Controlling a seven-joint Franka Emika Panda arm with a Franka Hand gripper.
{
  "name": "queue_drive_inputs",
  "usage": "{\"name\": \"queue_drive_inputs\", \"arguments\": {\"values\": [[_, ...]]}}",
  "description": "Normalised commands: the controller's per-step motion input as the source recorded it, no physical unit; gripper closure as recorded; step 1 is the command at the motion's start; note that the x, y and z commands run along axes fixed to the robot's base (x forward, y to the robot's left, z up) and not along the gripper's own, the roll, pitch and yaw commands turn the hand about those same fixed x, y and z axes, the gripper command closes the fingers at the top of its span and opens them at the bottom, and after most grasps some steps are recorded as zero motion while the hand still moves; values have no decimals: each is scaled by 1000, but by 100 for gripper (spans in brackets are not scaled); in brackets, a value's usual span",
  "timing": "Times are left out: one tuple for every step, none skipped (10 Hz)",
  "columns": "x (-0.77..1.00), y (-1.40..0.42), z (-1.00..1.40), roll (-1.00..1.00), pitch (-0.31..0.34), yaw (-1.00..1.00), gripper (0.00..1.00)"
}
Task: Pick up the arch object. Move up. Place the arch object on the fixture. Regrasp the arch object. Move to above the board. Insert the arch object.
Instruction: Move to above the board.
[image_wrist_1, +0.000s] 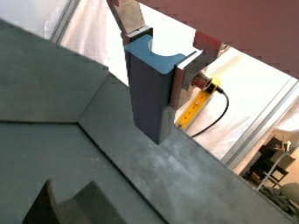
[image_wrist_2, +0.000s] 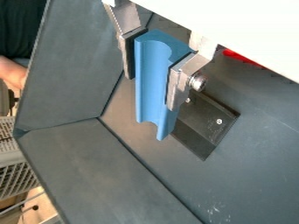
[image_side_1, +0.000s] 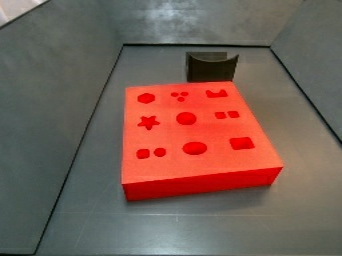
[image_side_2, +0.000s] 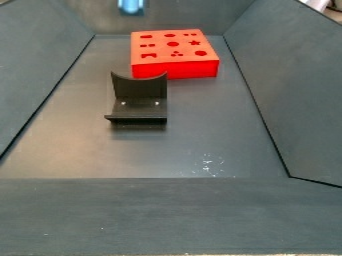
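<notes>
In both wrist views my gripper (image_wrist_1: 162, 66) (image_wrist_2: 152, 66) is shut on the arch object (image_wrist_1: 149, 101) (image_wrist_2: 155, 101), a blue-grey elongated piece with a curved notch at its upper end, hanging down between the silver fingers. It is well above the floor. In a side view only its blue tip (image_side_2: 131, 5) shows at the top edge, high over the board's near-left corner. The red board (image_side_1: 194, 130) (image_side_2: 171, 50) lies flat with shaped recesses on top. The dark fixture (image_side_1: 211, 66) (image_side_2: 136, 97) stands apart from the board; its base plate (image_wrist_2: 216, 127) is below the held piece.
Sloped dark grey walls (image_side_1: 67, 90) (image_side_2: 40, 90) ring the floor on all sides. A yellow-black cable (image_wrist_1: 205, 109) and light-coloured frame parts show outside the enclosure. A corner of the board (image_wrist_2: 239, 57) shows in a wrist view.
</notes>
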Motion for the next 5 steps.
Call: {"name": "queue_drive_inputs", "arguments": {"values": [[-57,-39,1000,-44,90,73,100],[-50,-38,1000,-41,90,74,100],[-30,-37,974,-40,88,74,100],[-11,-28,761,-38,95,73,100],[-3,-25,597,-35,100,75,100]]}}
